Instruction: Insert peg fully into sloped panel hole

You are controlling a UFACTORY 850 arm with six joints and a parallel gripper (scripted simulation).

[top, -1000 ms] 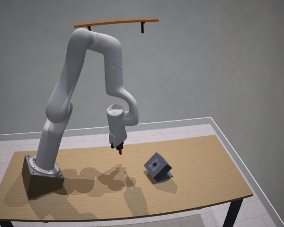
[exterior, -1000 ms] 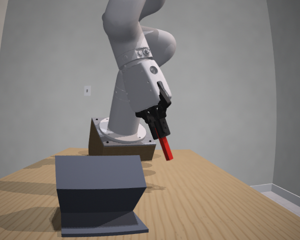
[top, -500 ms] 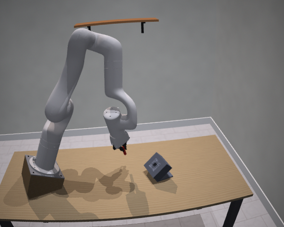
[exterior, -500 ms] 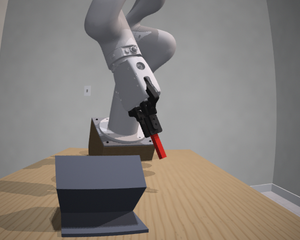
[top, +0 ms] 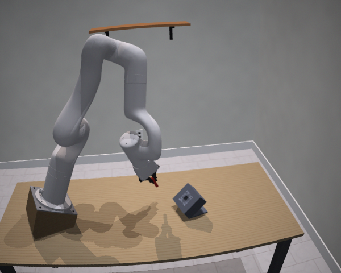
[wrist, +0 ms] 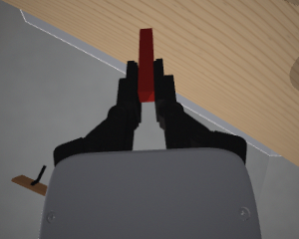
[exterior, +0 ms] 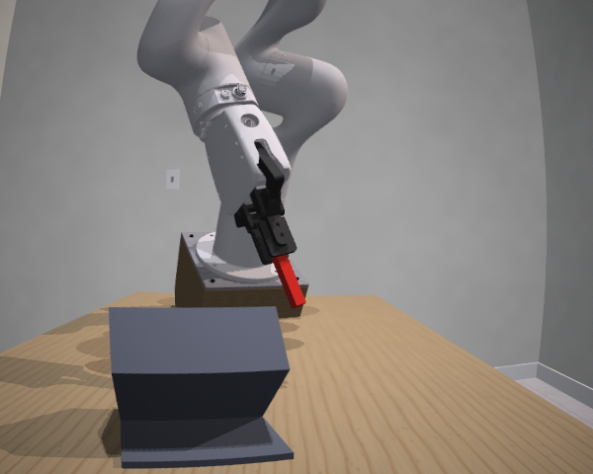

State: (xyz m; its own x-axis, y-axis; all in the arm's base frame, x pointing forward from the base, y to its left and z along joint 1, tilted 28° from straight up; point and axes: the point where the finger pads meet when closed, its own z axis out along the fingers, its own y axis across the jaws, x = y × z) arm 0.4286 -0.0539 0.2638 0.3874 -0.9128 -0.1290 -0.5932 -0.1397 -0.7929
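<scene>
Exterior view shows the gripper (exterior: 279, 255) tilted, its black fingers (exterior: 278, 235) clamped on the upper end of the red peg (exterior: 291, 281) — the peg hangs in the air above the wooden table (exterior: 414, 387), slanting down. The sloped panel (top: 189, 200) stands on the table, well apart from the peg — its hole (top: 184, 198) faces up toward the arm.
</scene>
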